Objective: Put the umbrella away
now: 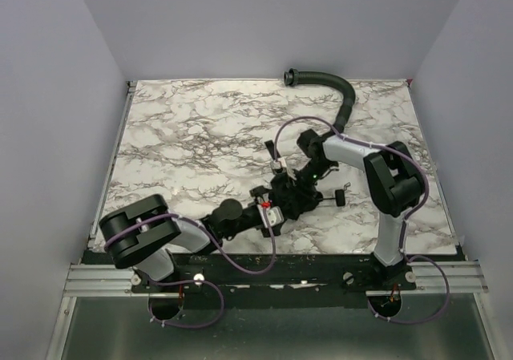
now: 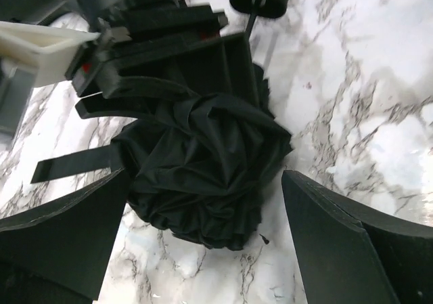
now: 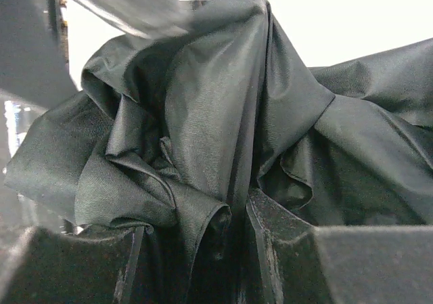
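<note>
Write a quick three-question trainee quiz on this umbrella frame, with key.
1. True or false: the left tool is shut on the black crumpled fabric umbrella bundle.
2. Which tool pinches the fabric? A) left B) right tool C) neither
3. What lies at the far edge of the white marble-patterned table?
Key: 1 false, it stands open either side of the bundle. 2 B. 3 a black ribbed curved hose.
</note>
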